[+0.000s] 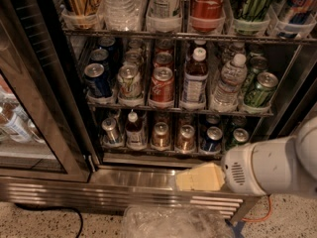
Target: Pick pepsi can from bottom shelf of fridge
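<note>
Camera view: the gripper (200, 177) was held low before the fridge (148, 175) base; whether its jaws were parted could not be told. The approach step was judged in hand, and a reach up into the bottom shelf (148, 148) toward the pepsi can (213, 138) was called for.

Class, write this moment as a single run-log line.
gripper: low, before fridge base, outside | pepsi can: upright on bottom shelf, right of copper can | grasp: not yet made

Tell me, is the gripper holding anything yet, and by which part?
Nothing held: the gripper hangs below the bottom shelf; the pepsi can sits untouched.
</note>
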You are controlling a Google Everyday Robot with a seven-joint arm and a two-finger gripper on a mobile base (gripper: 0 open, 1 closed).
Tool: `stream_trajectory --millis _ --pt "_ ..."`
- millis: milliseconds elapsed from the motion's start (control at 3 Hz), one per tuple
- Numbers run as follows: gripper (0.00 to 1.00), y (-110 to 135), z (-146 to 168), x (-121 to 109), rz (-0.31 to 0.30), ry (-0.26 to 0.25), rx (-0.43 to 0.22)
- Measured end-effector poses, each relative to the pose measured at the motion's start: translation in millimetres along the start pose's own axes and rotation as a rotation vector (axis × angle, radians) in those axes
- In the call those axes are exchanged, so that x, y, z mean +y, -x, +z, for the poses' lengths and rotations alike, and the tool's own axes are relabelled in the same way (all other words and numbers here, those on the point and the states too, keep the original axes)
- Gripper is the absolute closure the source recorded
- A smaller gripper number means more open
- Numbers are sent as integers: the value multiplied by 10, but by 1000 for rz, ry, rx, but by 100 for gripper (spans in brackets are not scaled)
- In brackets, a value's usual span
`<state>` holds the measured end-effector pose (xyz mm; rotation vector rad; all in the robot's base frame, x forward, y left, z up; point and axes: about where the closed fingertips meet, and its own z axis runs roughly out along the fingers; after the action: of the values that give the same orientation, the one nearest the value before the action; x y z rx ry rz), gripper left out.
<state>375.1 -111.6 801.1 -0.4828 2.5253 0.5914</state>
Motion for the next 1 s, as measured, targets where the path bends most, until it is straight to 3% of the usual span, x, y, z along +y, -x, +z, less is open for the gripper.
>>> stream_trajectory --millis 333,667,1000 --pt "0 -262 494 48 159 14 -26" --pt "0 -363 856 -54 270 -29 -57" --pt "0 -467 1048 -349 337 -128 -110"
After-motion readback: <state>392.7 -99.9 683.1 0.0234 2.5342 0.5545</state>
